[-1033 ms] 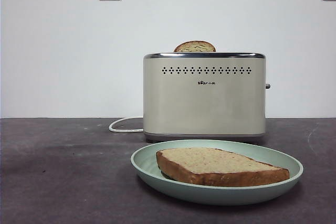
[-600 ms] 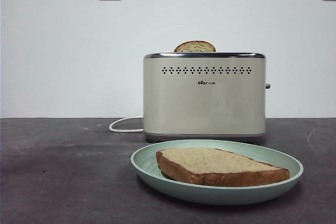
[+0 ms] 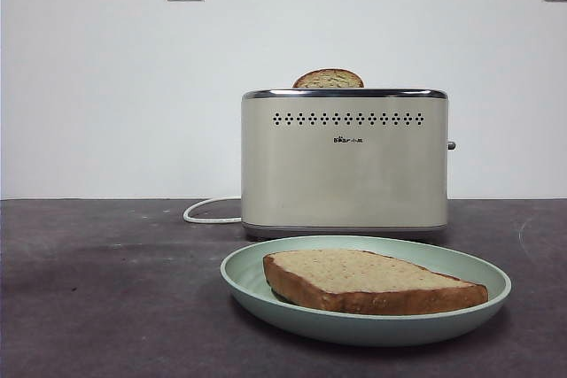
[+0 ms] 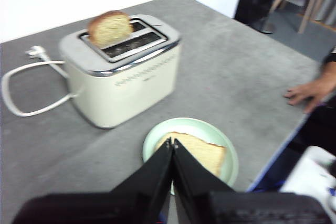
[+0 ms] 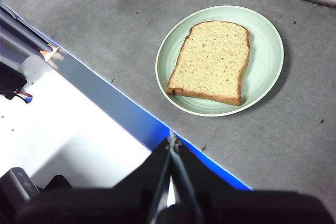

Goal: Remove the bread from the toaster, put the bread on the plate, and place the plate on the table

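The bread (image 3: 363,279) lies flat on the mint-green plate (image 3: 266,294), which rests on the table (image 3: 97,307) in front of the cream toaster (image 3: 345,165). A second slice (image 3: 329,79) stands in a toaster slot. In the left wrist view the bread (image 4: 202,152), plate (image 4: 157,136), toaster (image 4: 123,77) and second slice (image 4: 108,27) show; my left gripper (image 4: 172,142) is shut and empty, above the plate's near side. In the right wrist view the bread (image 5: 212,61) lies on the plate (image 5: 265,72); my right gripper (image 5: 171,141) is shut, empty, over the table's edge.
A white cord (image 3: 208,212) runs from the toaster's left side, and also shows in the left wrist view (image 4: 21,85). A person's hand (image 4: 310,90) rests at the table edge. The blue-trimmed table edge (image 5: 131,111) lies close to the plate.
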Robot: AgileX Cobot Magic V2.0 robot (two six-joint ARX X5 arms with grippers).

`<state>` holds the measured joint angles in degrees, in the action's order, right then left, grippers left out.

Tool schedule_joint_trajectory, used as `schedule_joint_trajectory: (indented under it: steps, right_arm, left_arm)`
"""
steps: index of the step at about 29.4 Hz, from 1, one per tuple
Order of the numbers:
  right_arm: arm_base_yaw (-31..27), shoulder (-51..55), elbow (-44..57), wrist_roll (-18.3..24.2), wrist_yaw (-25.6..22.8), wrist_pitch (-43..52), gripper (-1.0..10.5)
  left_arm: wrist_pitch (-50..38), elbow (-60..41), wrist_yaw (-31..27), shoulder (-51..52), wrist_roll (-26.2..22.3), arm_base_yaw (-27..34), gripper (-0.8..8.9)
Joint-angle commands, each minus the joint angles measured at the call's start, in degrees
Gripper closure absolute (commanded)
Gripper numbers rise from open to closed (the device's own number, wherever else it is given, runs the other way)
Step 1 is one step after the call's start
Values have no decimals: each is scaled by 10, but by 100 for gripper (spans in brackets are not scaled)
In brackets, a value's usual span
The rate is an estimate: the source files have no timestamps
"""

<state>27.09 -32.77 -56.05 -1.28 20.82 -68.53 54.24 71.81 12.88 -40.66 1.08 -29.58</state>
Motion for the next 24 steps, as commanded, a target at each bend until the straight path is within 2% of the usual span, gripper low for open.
schedule_joint_trajectory:
  steps: [1,4,7,9,17,21,24]
  right_arm:
    - [1,1,5,-4,-1,3,943]
    - [1,1,5,-4,-2,3,943]
    - [1,1,5,-4,-1,3,943]
    - [1,1,5,-4,-1,3,943]
    - [1,1,5,-4,-1,3,943]
    - [1,1,5,-4,-2,3,943]
    - [1,1,5,-4,-1,3,943]
  left_arm:
    - [-34,-1,-43,0,-14,2,817]
    - [-89,-7,-83,3,-50,14,817]
    - [-168,-34,-82,23,-88,48,817]
    - [-229,-68,-82,42,-95,74,817]
    - [-438,-307,-84,166,-99,178,817]
    - [-496,-438,-97,238,-99,218,817]
    - [-508,-521,-103,286,-96,242,817]
